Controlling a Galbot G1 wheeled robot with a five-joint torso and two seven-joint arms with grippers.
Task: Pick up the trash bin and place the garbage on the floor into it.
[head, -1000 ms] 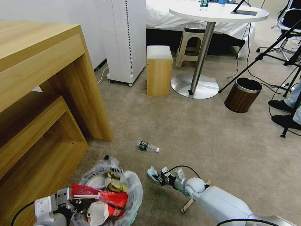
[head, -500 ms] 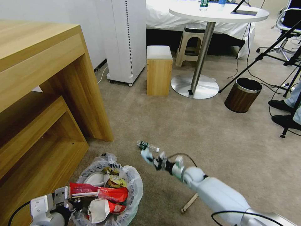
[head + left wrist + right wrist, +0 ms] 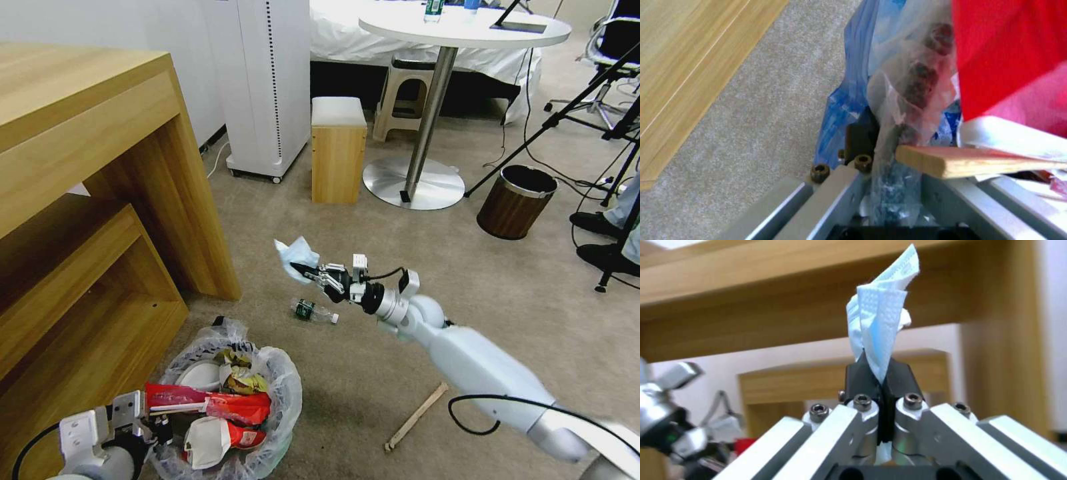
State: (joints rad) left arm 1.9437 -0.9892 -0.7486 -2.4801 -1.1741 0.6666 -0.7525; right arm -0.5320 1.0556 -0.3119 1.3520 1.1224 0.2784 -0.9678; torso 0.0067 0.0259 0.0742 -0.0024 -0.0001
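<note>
The trash bin (image 3: 288,395), lined with a crinkly whitish bag, sits at the bottom left, packed with red wrappers, white paper and other litter. My left gripper (image 3: 135,427) is shut on its near rim; in the left wrist view the left gripper (image 3: 876,141) pinches the bag (image 3: 902,83) beside a red wrapper (image 3: 1009,50). My right gripper (image 3: 303,269) is raised above the floor (image 3: 413,267), shut on a crumpled light-blue face mask (image 3: 297,253); the right wrist view shows the mask (image 3: 882,316) pinched in the right gripper (image 3: 880,375). A green-label bottle (image 3: 313,311) and a wooden stick (image 3: 417,417) lie on the carpet.
A big wooden desk (image 3: 87,167) fills the left side. Ahead are a white appliance (image 3: 267,87), a wooden stool (image 3: 339,150), a round table's base (image 3: 413,183) and a brown metal-rimmed bin (image 3: 517,200). Tripod legs and a person's shoes (image 3: 600,227) are at the right.
My right arm has risen from floor level beside the bin and swung forward and left, carrying the mask above the bottle. The bin and left gripper have barely shifted.
</note>
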